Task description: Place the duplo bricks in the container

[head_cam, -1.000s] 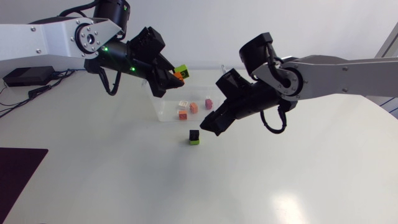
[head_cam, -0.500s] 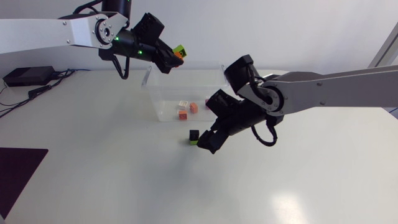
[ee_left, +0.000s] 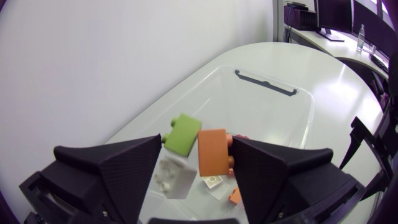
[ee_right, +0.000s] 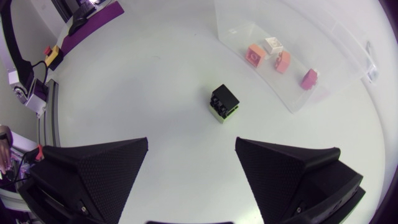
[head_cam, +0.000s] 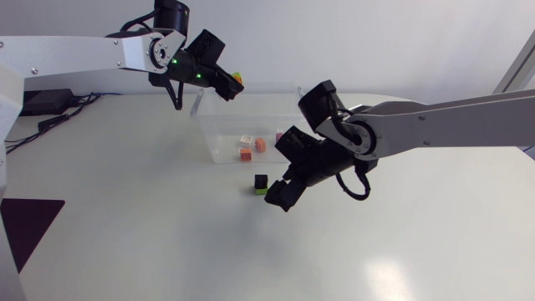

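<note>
The left gripper (head_cam: pixel 226 84) is hanging above the container (head_cam: pixel 219 125), near its rear corner. It is pinching three bricks, with the green brick (ee_left: pixel 182 134) pressing on one finger and the orange brick (ee_left: pixel 213 151) on the other. The right gripper (ee_right: pixel 191 143) is hovering low over the table (head_cam: pixel 167 234), fingers spread wide and gripping nothing. A black-and-green brick (ee_right: pixel 224 103) is standing on the table ahead of it, just outside the container. Four small bricks (head_cam: pixel 245 153) are lying inside the container.
</note>
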You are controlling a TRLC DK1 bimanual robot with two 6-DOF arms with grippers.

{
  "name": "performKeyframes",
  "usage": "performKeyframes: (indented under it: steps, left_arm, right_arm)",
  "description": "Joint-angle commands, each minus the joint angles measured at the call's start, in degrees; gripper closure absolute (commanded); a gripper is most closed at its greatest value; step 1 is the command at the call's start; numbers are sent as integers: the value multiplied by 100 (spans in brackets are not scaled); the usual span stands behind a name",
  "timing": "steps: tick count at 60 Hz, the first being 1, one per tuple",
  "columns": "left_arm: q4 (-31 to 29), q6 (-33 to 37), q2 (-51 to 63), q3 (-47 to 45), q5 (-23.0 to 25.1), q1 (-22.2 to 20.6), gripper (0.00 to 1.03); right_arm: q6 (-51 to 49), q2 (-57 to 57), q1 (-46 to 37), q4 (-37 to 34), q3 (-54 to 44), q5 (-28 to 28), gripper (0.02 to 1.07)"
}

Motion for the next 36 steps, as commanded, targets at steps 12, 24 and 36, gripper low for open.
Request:
performKeyframes:
  steps: [12, 24, 36]
  left_arm:
    - [556, -189, -1598, -1554, -35, 160, 4]
    - [749, -171, -2635, -2652, -35, 494, 4]
    - [907, 101, -3391, -3637, 27, 793, 4]
  right_arm:
    - [-1065, 828, 33, -364, 757, 22, 6]
    - [-1505, 1417, 42, -707, 1548, 31, 6]
    - [-2489, 1944, 51, -1375, 2207, 154, 6]
